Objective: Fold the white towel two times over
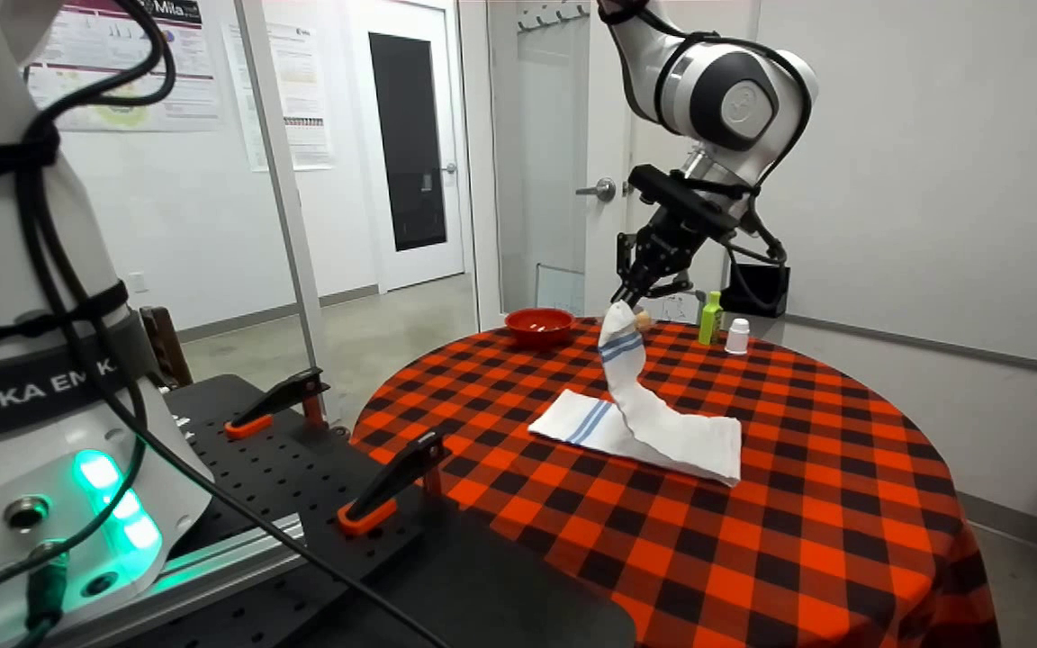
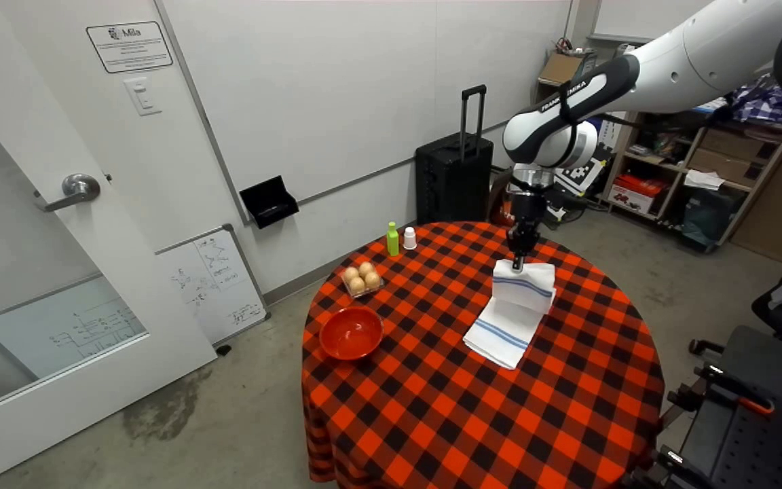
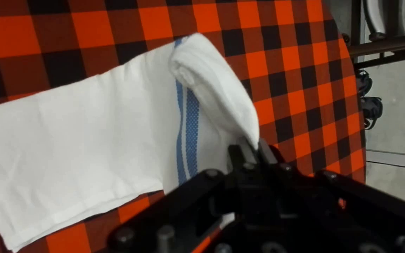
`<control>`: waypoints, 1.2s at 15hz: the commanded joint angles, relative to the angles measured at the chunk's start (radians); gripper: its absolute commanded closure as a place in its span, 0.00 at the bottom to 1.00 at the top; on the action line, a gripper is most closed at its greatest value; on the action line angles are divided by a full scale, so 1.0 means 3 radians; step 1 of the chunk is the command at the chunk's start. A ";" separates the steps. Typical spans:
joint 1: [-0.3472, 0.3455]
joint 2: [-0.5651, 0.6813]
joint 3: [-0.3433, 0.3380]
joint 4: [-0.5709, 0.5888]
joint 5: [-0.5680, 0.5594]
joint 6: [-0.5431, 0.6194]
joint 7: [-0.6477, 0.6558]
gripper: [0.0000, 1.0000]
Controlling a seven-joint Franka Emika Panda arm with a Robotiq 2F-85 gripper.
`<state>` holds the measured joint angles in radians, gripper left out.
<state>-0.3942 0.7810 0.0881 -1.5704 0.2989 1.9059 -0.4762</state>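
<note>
- Whiteboard panels (image 2: 323, 88) back one round table (image 2: 432, 421), draped in a red-and-black checked cloth (image 1: 825, 540).
- "Mila" tops one wall sign (image 2: 129, 49), its smaller print too fine to read; the name also appears on a poster (image 1: 122, 81) in an exterior view.
- "FRANKA EMIKA," crossed by a strap, marks the robot arm (image 2: 662, 75).
- One white towel (image 2: 510, 314), showing two bands of blue stripes, lies between the table's middle and far edge in both exterior views, one end raised off the cloth.
- One gripper (image 3: 255, 149) is clamped on that raised end.
- One green bottle (image 2: 392, 242) and one white container (image 2: 409, 239) stand just beside each other near the far edge.
- Four eggs (image 2: 370, 280) fill one clear tray (image 2: 368, 293) at the left edge in an exterior view, near one red bowl (image 2: 337, 339).
- One black suitcase (image 2: 455, 180) stands beyond the far edge.
- Two clamps (image 1: 401, 468) show on a black bench (image 1: 500, 576) beside the table in an exterior view.
</note>
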 commanded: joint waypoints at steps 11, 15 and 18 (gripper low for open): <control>0.0080 -0.0015 -0.0075 -0.0034 0.0254 0.0063 0.0133 0.99; 0.0083 0.0035 -0.0039 -0.0098 0.0382 0.0181 0.0126 0.99; 0.0105 0.0159 -0.0001 -0.0123 0.0541 0.0477 0.0123 0.99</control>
<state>-0.3750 0.8017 0.0812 -1.5959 0.4096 1.9745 -0.4475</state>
